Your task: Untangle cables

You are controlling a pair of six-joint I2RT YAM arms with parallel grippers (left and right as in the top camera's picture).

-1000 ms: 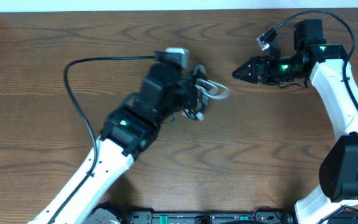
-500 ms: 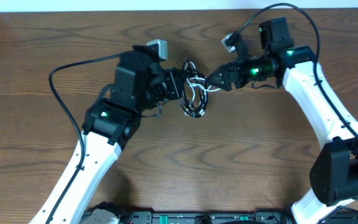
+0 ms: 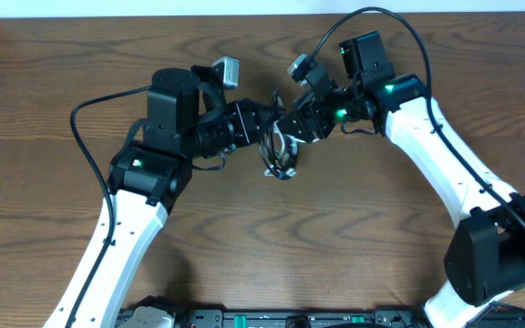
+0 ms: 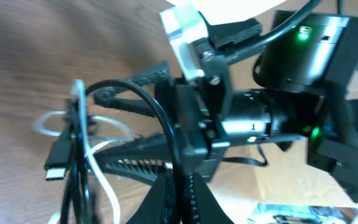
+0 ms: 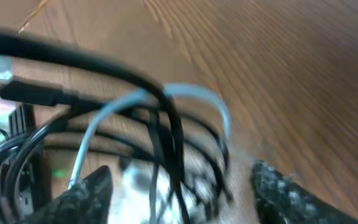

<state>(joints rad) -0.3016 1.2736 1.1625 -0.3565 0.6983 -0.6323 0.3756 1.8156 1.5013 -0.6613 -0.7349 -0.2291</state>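
Tangled black and white cables (image 3: 279, 157) hanging between the two arms over the wooden surface (image 3: 354, 246), left jaws pinching them, right jaws standing spread around their loops

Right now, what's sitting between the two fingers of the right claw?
The cables: tangled black and white loops cross the gap between the open right claw's fingers. This shows in the right wrist view, though it is blurred.

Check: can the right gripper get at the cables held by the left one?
Probably yes. The right gripper is open with the cables lying between its fingers; nothing blocks them, though the left gripper sits close, shut on the cables.
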